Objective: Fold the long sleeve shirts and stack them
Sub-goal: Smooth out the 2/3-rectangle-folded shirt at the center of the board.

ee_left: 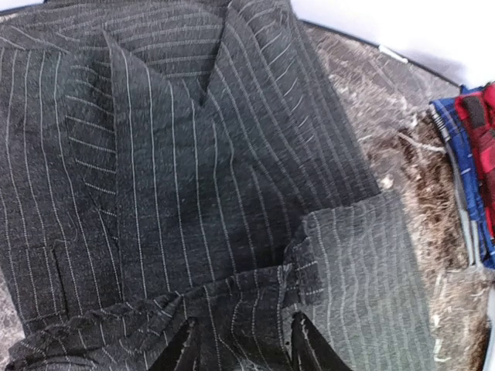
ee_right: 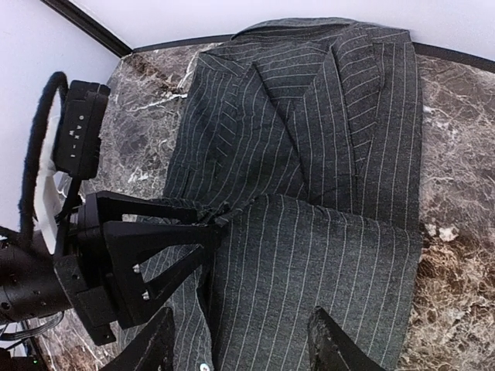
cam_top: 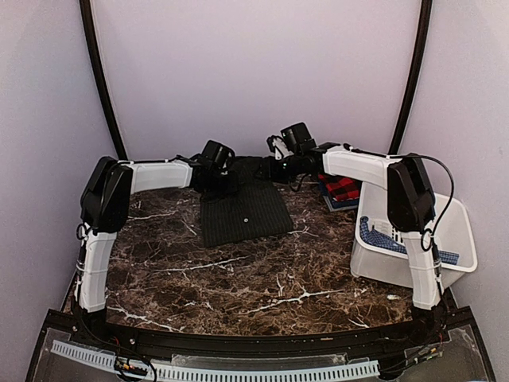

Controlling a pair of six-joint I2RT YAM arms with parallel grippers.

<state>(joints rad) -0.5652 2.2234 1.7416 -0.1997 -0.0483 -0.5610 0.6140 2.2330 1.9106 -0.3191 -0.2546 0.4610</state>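
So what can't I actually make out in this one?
- Left wrist view: the left gripper is cut off by the bottom edge, so whether it pinches the pinstripe shirt is unclear.
- Top view: the right arm covers part of the red plaid shirt; its fold cannot be judged.
- Top view: the blue cloth in the white bin is partly behind that arm.
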